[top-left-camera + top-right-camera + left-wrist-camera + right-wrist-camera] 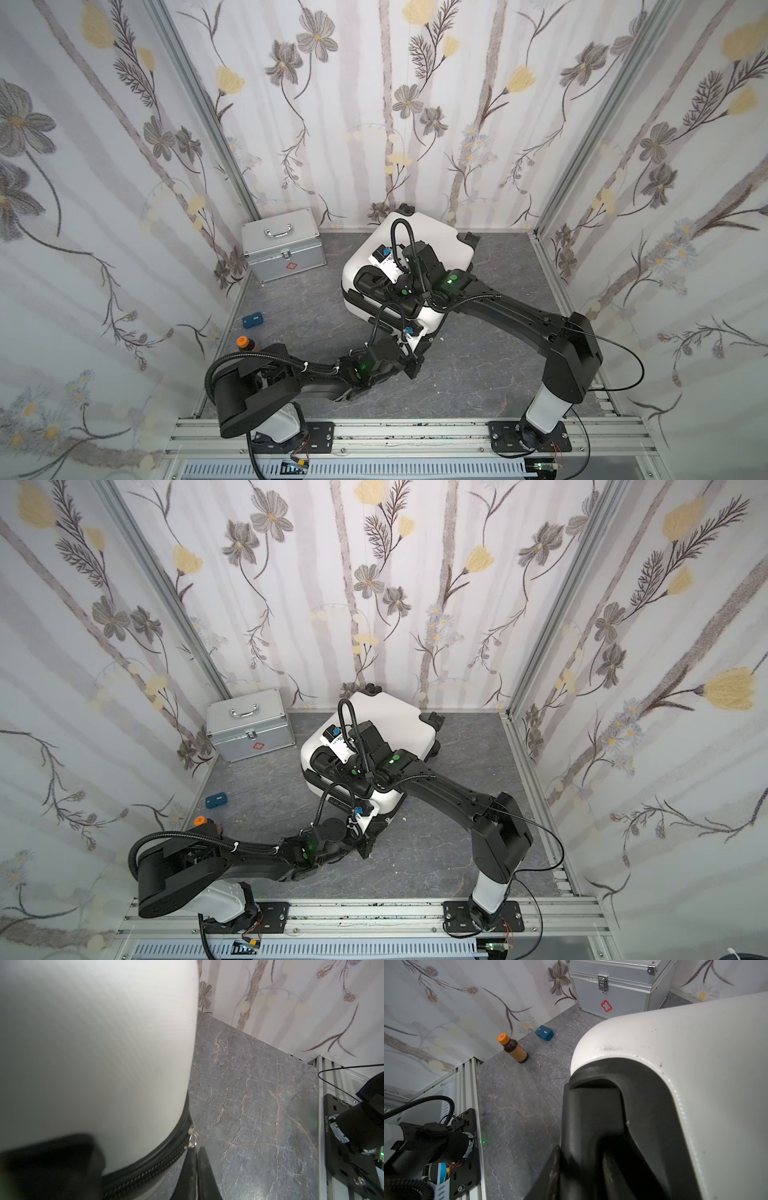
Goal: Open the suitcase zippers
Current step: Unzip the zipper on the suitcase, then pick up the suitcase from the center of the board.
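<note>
The white suitcase (440, 243) (395, 715) lies on the grey floor near the back wall. Its dark zipper band (145, 1169) curves round the shell's corner (93, 1053) in the left wrist view. My left gripper (196, 1152) (412, 368) sits at the suitcase's near corner, fingers pressed together. The silver ring of the zipper pull (192, 1141) meets their tips. My right gripper (583, 1167) (374, 283) is shut on the black handle (593, 1113) on top of the suitcase. One finger (555, 1167) is outside the handle, and the second sits in the recess.
A silver case with a red cross (282, 249) (618, 987) stands at the back left. A small blue box (252, 320) (544, 1032) and a brown bottle with an orange cap (243, 343) (513, 1048) stand by the left wall. Flowered walls close in three sides.
</note>
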Robot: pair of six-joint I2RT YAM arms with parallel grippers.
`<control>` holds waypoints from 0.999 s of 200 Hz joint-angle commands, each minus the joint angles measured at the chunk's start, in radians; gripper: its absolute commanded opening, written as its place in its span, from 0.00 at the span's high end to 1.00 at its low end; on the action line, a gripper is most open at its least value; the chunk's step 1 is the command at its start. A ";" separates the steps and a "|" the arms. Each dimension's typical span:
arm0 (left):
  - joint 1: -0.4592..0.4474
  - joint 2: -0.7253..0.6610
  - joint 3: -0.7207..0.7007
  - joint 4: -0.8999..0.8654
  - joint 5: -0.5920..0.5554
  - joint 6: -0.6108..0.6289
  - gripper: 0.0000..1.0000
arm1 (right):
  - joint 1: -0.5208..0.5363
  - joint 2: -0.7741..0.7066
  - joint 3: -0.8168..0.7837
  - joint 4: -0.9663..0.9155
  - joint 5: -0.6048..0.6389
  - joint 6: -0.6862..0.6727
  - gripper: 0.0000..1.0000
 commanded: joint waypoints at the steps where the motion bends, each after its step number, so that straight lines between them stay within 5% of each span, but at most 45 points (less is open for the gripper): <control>1: -0.029 0.063 0.038 0.169 0.138 -0.034 1.00 | 0.013 0.013 0.010 0.391 0.066 0.171 1.00; 55: -0.034 0.025 0.045 0.105 0.093 -0.020 1.00 | 0.029 0.035 -0.003 0.434 0.062 0.191 1.00; 70: -0.033 -0.033 0.031 0.026 0.068 -0.002 0.87 | 0.029 0.032 0.000 0.421 0.052 0.160 1.00; 97: -0.027 -0.175 -0.012 -0.138 0.033 0.003 0.73 | 0.027 0.012 -0.011 0.400 0.047 0.119 0.58; 133: 0.008 -0.509 0.014 -0.634 0.081 0.133 0.47 | 0.013 -0.104 -0.083 0.378 0.059 0.076 0.42; 168: 0.225 -0.772 0.157 -1.162 0.243 0.411 0.32 | 0.001 -0.327 -0.267 0.389 0.123 0.057 0.40; 200: 0.449 -0.742 0.351 -1.512 0.480 0.685 0.29 | -0.016 -0.552 -0.487 0.395 0.182 0.057 0.38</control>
